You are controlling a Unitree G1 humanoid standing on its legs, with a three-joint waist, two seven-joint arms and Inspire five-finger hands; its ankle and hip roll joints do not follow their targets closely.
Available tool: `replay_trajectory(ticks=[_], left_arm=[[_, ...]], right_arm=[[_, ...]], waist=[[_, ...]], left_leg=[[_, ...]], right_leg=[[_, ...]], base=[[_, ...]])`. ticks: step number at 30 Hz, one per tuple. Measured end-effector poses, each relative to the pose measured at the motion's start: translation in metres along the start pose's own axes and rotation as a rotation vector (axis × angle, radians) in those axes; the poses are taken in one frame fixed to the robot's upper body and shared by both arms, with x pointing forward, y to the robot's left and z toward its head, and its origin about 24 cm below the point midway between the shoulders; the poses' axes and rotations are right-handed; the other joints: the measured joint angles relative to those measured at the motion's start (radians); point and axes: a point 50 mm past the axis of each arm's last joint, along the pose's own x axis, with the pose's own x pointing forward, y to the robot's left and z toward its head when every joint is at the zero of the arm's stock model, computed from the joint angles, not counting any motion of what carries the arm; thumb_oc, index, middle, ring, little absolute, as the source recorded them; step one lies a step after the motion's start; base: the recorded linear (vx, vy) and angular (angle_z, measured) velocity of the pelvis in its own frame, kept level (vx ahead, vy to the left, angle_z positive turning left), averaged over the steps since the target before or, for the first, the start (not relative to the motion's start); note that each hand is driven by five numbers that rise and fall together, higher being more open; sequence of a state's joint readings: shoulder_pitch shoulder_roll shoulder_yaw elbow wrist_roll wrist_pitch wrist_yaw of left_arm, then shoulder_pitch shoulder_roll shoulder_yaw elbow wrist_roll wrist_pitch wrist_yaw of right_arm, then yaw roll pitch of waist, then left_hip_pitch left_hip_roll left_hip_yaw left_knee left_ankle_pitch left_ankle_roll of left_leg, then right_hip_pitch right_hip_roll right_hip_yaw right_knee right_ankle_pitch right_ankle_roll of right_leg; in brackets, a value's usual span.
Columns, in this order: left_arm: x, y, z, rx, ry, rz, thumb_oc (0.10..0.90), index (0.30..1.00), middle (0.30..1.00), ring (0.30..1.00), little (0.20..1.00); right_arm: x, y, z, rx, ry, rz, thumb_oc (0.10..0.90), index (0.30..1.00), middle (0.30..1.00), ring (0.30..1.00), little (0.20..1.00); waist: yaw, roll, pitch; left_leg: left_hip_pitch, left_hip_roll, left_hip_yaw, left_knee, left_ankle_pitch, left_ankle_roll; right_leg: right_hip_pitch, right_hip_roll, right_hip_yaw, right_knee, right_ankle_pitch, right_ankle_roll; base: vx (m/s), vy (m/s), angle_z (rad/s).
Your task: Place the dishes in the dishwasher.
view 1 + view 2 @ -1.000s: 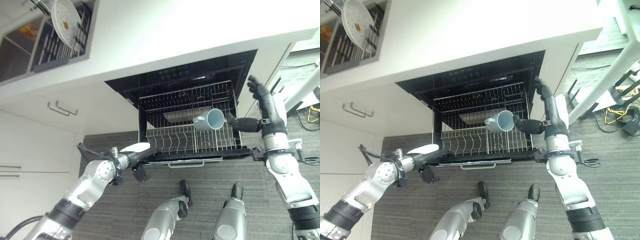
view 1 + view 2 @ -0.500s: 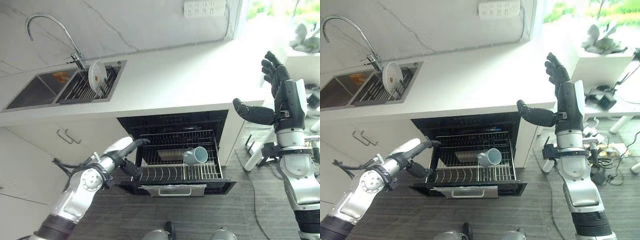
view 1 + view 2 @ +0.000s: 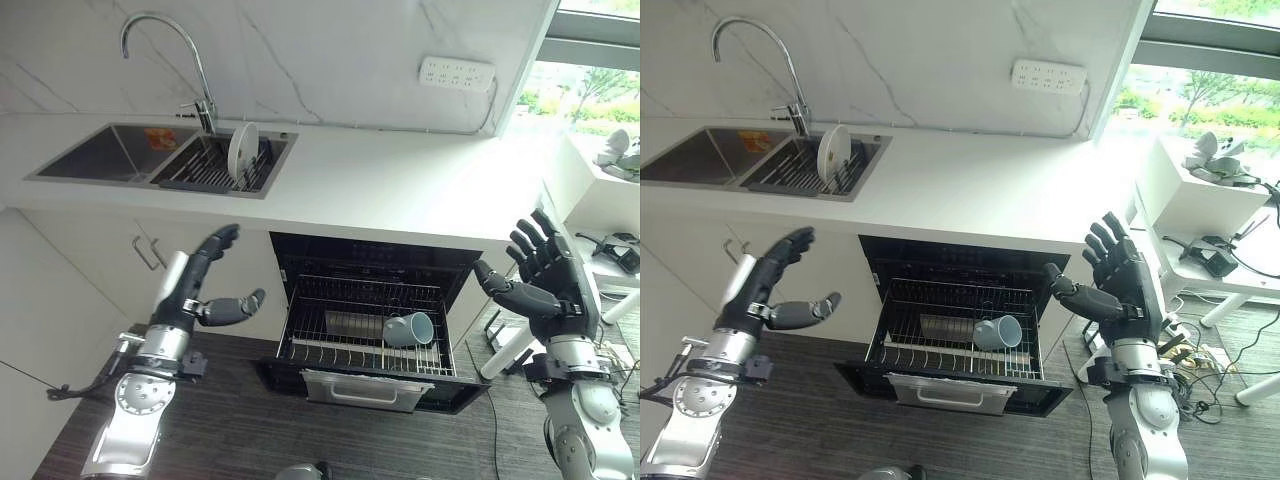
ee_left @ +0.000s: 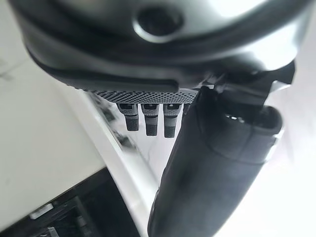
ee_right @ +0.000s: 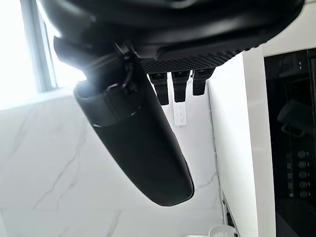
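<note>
Mug [image 3: 409, 329] (on its side) in dishwasher [image 3: 372, 378]

We see a kitchen: a white worktop [image 3: 400, 190] with a steel sink [image 3: 100, 165] and curved tap [image 3: 165, 45], a marble backsplash [image 3: 330, 50], and an open dishwasher [image 3: 370, 335] below holding a mug [image 3: 410, 328].

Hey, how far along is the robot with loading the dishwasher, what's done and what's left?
Done: a blue mug lies on its side in the pulled-out dishwasher rack. In hand: nothing; the left hand and right hand are both raised with open fingers. Left: a white plate stands upright in the sink rack on the counter, and the dishwasher drawer is open.
</note>
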State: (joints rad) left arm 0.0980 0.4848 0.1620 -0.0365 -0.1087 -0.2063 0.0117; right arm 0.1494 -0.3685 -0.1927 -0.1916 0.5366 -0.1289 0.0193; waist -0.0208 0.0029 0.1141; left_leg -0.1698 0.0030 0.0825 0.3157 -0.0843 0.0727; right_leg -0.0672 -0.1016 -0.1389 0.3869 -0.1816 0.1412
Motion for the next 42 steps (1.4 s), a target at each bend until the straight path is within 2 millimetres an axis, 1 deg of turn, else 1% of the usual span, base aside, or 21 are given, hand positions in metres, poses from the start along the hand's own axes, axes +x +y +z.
replay_trajectory(ticks=[2,3,5,9,12,13,14,15,17,18,20,21,23,28,33,35,38,39,40,41,42], left_arm=[[-0.003,0.004,-0.003,-0.074,0.016,0.06,0.8,0.9,0.9,0.9,0.9],[-0.006,0.004,-0.007,-0.088,0.039,0.072,0.8,0.9,0.9,0.9,0.9],[-0.018,-0.002,-0.03,-0.162,0.139,0.127,0.8,0.9,0.9,0.9,0.9],[-0.057,-0.01,-0.067,-0.22,0.323,0.171,0.8,0.9,0.9,0.9,0.9],[-0.066,-0.014,-0.086,-0.221,0.423,0.171,0.8,0.9,0.9,0.9,0.9],[-0.074,-0.018,-0.099,-0.234,0.5,0.176,0.8,0.9,0.9,0.9,0.9],[-0.077,-0.025,-0.107,-0.273,0.545,0.19,0.8,0.9,0.9,0.9,0.9],[-0.087,-0.046,-0.124,-0.32,0.653,0.162,0.8,0.9,0.9,0.9,0.9],[-0.105,-0.07,-0.146,-0.344,0.811,0.078,0.8,0.9,0.9,0.9,0.9],[-0.13,-0.093,-0.157,-0.378,0.944,-0.01,0.8,0.9,0.9,0.9,0.9],[-0.154,-0.118,-0.162,-0.45,1.049,-0.079,0.8,0.9,0.9,0.9,0.9],[-0.171,-0.129,-0.166,-0.484,1.124,-0.122,0.8,0.9,0.9,0.9,0.9],[-0.168,-0.124,-0.169,-0.47,1.136,-0.138,0.8,0.9,0.9,0.9,0.9],[-0.157,-0.113,-0.175,-0.429,1.166,-0.166,0.8,0.9,0.9,0.9,0.9],[-0.17,-0.095,-0.184,-0.354,1.266,-0.174,0.8,0.9,0.9,0.9,0.9],[-0.174,-0.094,-0.184,-0.354,1.287,-0.173,0.8,0.9,0.9,0.9,0.9],[-0.176,-0.104,-0.183,-0.368,1.315,-0.219,0.8,0.9,0.9,0.9,0.9],[-0.178,-0.112,-0.182,-0.389,1.327,-0.229,0.8,0.9,0.9,0.9,0.9],[-0.177,-0.114,-0.182,-0.4,1.324,-0.231,0.8,0.9,0.9,0.9,0.9],[-0.179,-0.116,-0.181,-0.399,1.333,-0.242,0.8,0.9,0.9,0.9,0.9],[-0.182,-0.116,-0.181,-0.401,1.342,-0.244,0.8,0.9,0.9,0.9,0.9]], right_arm=[[0.004,0.005,0.002,0.02,-0.013,0.036,0.8,0.9,0.9,0.9,0.9],[0.007,0.006,0.005,0.016,-0.028,0.055,0.8,0.9,0.9,0.9,0.9],[0.007,0.004,0.007,0.039,-0.035,0.082,0.8,0.9,0.9,0.9,0.9],[-0.002,-0.006,-0.004,0.07,-0.036,0.086,0.8,0.9,0.9,0.9,0.9],[-0.002,-0.004,-0.006,0.08,-0.034,0.088,0.8,0.9,0.9,0.9,0.9],[-0.001,-0.002,-0.005,0.08,-0.046,0.098,0.8,0.9,0.9,0.9,0.9],[0.0,-0.002,-0.003,0.078,-0.059,0.097,0.8,0.9,0.9,0.9,0.9],[0.002,-0.003,-0.001,0.062,-0.064,0.095,0.8,0.9,0.9,0.9,0.9],[0.006,-0.004,0.004,0.041,-0.078,0.095,0.8,0.9,0.9,0.9,0.9],[0.01,-0.008,0.011,0.02,-0.101,0.087,0.8,0.9,0.9,0.9,0.9],[0.011,-0.015,0.018,0.001,-0.124,0.053,0.8,0.9,0.9,0.9,0.9],[0.012,-0.019,0.021,0.001,-0.136,0.011,0.8,0.9,0.9,0.9,0.9],[0.01,-0.017,0.022,0.028,-0.153,-0.026,0.8,0.9,0.9,0.9,0.9],[0.006,-0.004,0.029,0.126,-0.214,-0.059,0.8,0.9,0.9,0.9,0.9],[0.008,-0.001,0.03,0.147,-0.222,-0.079,0.8,0.9,0.9,0.9,0.9],[0.008,-0.002,0.029,0.145,-0.209,-0.08,0.8,0.9,0.9,0.9,0.9],[0.013,-0.001,0.033,0.114,-0.203,-0.047,0.8,0.9,0.9,0.9,0.9],[0.017,0.0,0.04,0.092,-0.218,-0.019,0.8,0.9,0.9,0.9,0.9],[0.017,-0.001,0.044,0.084,-0.229,-0.015,0.8,0.9,0.9,0.9,0.9],[0.018,-0.002,0.045,0.085,-0.22,-0.012,0.8,0.9,0.9,0.9,0.9],[0.018,-0.003,0.044,0.096,-0.205,-0.01,0.8,0.9,0.9,0.9,0.9]], waist=[[-0.004,-0.028,-0.003],[-0.006,-0.037,-0.005],[-0.005,-0.008,-0.002],[0.045,-0.039,0.029],[0.037,-0.026,0.051],[0.022,-0.022,0.069],[0.02,-0.001,0.072],[0.018,0.011,0.084],[0.014,0.027,0.083],[-0.009,0.025,0.084],[-0.028,0.034,0.08],[-0.033,0.029,0.086],[-0.035,-0.004,0.084],[-0.031,-0.016,0.084],[-0.03,-0.031,0.077],[-0.032,-0.025,0.077],[-0.042,-0.029,0.063],[-0.042,-0.035,0.06],[-0.044,-0.037,0.059],[-0.054,-0.015,0.048],[-0.054,-0.006,0.043]], left_leg=[[-0.005,-0.012,0.002,-0.03,0.035,-0.003],[-0.004,-0.025,0.01,-0.03,0.037,-0.005],[0.006,-0.049,-0.007,-0.061,0.05,-0.02],[0.035,-0.064,0.034,-0.122,0.108,-0.071],[0.021,-0.053,0.034,-0.078,0.049,-0.058],[-0.019,-0.016,-0.009,-0.002,-0.001,-0.076],[-0.04,0.014,-0.029,0.021,-0.008,-0.089],[-0.08,0.1,-0.062,0.03,-0.007,-0.112],[-0.1,0.178,-0.049,0.006,0.002,-0.128],[-0.102,0.212,-0.045,-0.015,0.008,-0.136],[-0.051,0.214,-0.028,-0.072,0.02,-0.129],[-0.019,0.179,-0.006,-0.074,0.098,-0.164],[-0.024,0.113,0.014,-0.011,0.049,-0.145],[0.002,0.021,0.048,0.031,-0.033,-0.025],[0.012,0.006,0.131,0.01,-0.056,0.047],[0.014,0.014,0.142,-0.008,-0.053,0.057],[0.034,-0.008,0.159,-0.093,-0.01,0.043],[0.029,-0.03,0.17,-0.096,-0.009,0.041],[0.027,-0.051,0.171,-0.096,-0.009,0.041],[0.026,-0.071,0.17,-0.096,-0.01,0.041],[0.026,-0.073,0.173,-0.096,-0.009,0.039]], right_leg=[[-0.046,0.128,0.044,0.027,-0.038,-0.046],[-0.042,0.134,0.046,-0.01,-0.029,-0.133],[-0.045,0.129,0.046,-0.012,-0.024,-0.154],[-0.078,0.066,0.006,0.056,-0.062,-0.2],[-0.066,0.061,-0.008,0.056,-0.049,-0.213],[-0.068,0.061,-0.006,0.054,-0.066,-0.206],[-0.071,0.061,-0.005,0.052,-0.064,-0.206],[-0.071,0.056,0.007,0.052,-0.07,-0.189],[-0.064,0.037,0.007,0.053,-0.07,-0.186],[-0.045,0.0,0.009,0.053,-0.07,-0.141],[-0.016,-0.033,0.015,0.048,-0.077,-0.087],[0.023,-0.081,0.021,0.039,-0.082,-0.037],[0.075,-0.142,0.018,-0.026,-0.051,0.008],[0.071,-0.229,0.03,-0.016,0.123,0.014],[0.022,-0.196,-0.055,-0.055,0.178,0.032],[0.01,-0.125,-0.104,-0.045,0.132,0.031],[-0.053,0.068,-0.102,-0.003,-0.009,-0.038],[-0.077,0.091,-0.113,0.007,-0.03,-0.08],[-0.081,0.091,-0.112,-0.007,-0.032,-0.084],[-0.086,0.086,-0.096,-0.004,-0.032,-0.127],[-0.085,0.086,-0.092,-0.004,-0.031,-0.13]], base=[[0.0,-0.128,0.2],[0.03,-0.186,-0.11],[0.09,-0.224,-0.05],[0.06,0.03,-0.06],[0.08,0.217,0.1],[0.12,0.254,0.09],[0.19,0.342,0.06],[0.23,0.413,-0.08],[0.21,0.412,-0.08],[0.25,0.544,0.0],[0.3,0.616,0.08],[0.28,0.536,0.13],[0.22,0.418,0.15],[0.15,0.3,0.02],[0.06,0.186,-0.42],[0.04,0.07,-0.37],[0.02,-0.02,-0.03],[0.06,-0.093,-0.12],[0.03,-0.123,0.02],[0.04,-0.107,0.11],[0.04,-0.096,0.03]])
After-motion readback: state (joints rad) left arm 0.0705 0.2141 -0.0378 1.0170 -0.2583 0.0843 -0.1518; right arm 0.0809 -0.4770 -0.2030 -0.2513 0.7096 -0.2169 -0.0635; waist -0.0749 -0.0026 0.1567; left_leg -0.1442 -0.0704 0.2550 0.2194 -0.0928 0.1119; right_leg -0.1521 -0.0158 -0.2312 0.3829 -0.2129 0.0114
